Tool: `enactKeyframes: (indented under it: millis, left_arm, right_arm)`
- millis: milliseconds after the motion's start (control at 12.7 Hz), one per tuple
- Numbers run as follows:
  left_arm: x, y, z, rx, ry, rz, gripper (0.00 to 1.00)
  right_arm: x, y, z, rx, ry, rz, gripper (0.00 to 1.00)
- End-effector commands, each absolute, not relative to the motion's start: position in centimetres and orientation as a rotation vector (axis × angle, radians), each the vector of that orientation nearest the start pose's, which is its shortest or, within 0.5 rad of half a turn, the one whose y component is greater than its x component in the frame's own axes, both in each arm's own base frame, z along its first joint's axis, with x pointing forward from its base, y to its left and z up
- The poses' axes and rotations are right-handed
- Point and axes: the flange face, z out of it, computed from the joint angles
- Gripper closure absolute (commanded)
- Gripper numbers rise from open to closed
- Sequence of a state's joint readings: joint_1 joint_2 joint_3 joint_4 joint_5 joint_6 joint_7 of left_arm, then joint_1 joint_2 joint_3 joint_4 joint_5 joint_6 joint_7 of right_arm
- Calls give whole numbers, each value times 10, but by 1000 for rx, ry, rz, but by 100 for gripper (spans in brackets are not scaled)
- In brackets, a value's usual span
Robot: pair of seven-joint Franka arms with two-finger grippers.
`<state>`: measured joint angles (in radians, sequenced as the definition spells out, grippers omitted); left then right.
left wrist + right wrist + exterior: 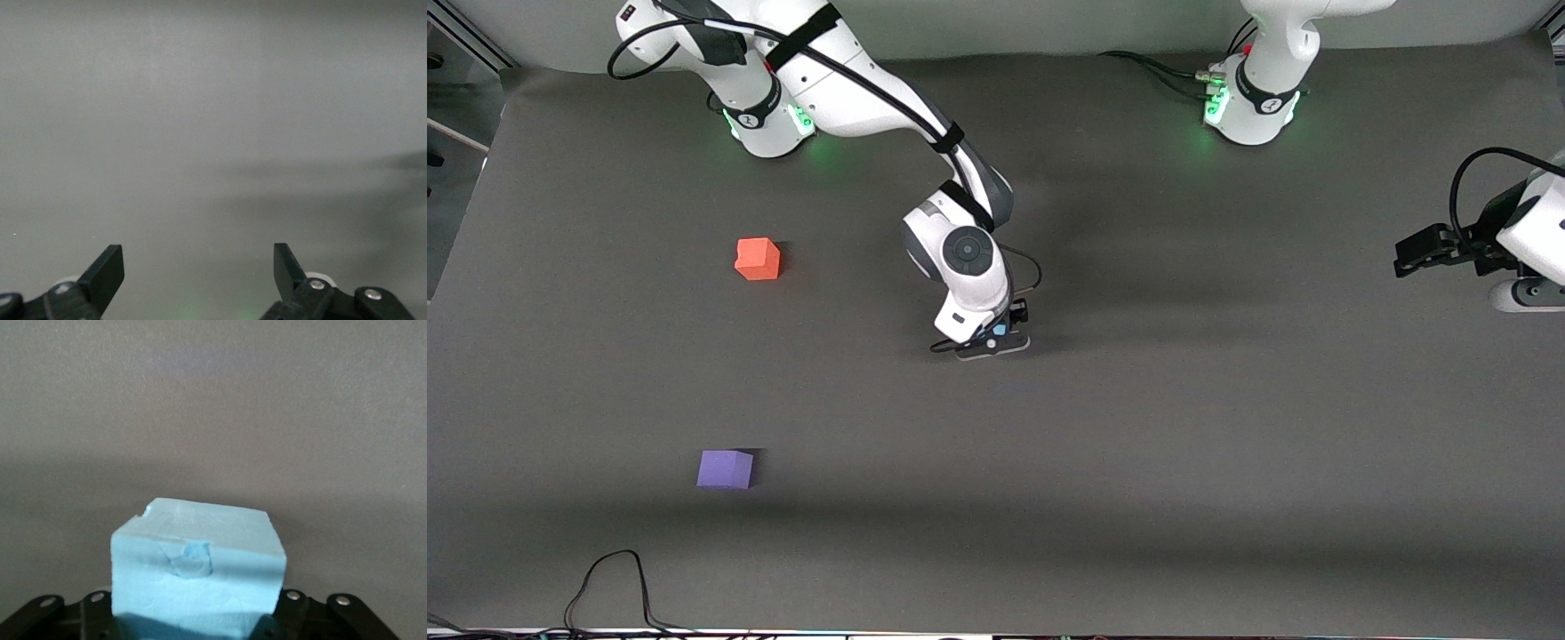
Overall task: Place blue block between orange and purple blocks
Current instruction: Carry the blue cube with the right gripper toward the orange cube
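Note:
The blue block (1000,329) sits between the jaws of my right gripper (994,342), low over the middle of the table. It shows in the lower middle of the right wrist view (199,577), with a small dent in its facing side, and hides the fingers. The orange block (758,259) lies toward the right arm's end of the table. The purple block (726,468) lies nearer the front camera than the orange one. My left gripper (1409,256) waits open and empty over the left arm's end of the table; it also shows in the left wrist view (199,267).
A dark grey mat (1183,444) covers the table. A black cable (618,582) loops onto the mat at the edge nearest the front camera. The arm bases (1249,111) stand along the edge farthest from that camera.

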<state>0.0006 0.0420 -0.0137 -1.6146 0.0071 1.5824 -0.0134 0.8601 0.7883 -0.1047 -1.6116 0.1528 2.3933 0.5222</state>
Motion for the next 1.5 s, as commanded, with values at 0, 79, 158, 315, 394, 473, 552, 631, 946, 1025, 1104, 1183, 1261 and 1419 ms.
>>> enactKeyframes:
  millis: [0,79,158,315,394,473,552,631,946,1025,1104,1183,1261,1419]
  left_arm:
    - [561,-7,585,-3134,34,108,0]
    - [562,-6,583,-3134,32,111,0]
    - [563,-5,582,-3134,29,111,0]
    - [563,-5,582,-3134,29,106,0]
    - [564,-5,582,-3134,29,96,0]
    - [564,-5,583,-3134,29,94,0]
    - [565,-6,582,-3136,32,94,0]
    - [565,-6,582,-3136,32,91,0]
    - [567,-6,580,-3138,29,84,0]
    - [567,-6,580,-3136,32,79,0]
    - [568,-5,580,-3136,29,79,0]
    - [568,-5,581,-3136,29,77,0]
    - [568,-5,580,-3136,29,77,0]
    - [569,-5,578,-3136,29,79,0]
  right_arm:
    - [502,479,180,-3099,-238,21,71]
    - [504,481,197,-3094,-238,24,71]
    - [507,482,224,-3092,-220,44,71]
    - [525,469,299,-3083,-184,69,70]
    - [538,451,349,-3065,-144,58,70]
    - [558,423,400,-3045,-79,39,70]
    - [577,396,433,-3043,-25,45,70]
    - [583,385,458,-3047,-9,56,70]
    - [589,340,501,-3065,-44,120,70]
    - [589,320,506,-3079,-48,160,70]
    - [591,297,515,-3089,-12,168,70]
    - [589,267,522,-3093,-32,187,70]
    - [588,222,530,-3083,-115,186,70]
    - [586,118,536,-3053,-226,195,70]
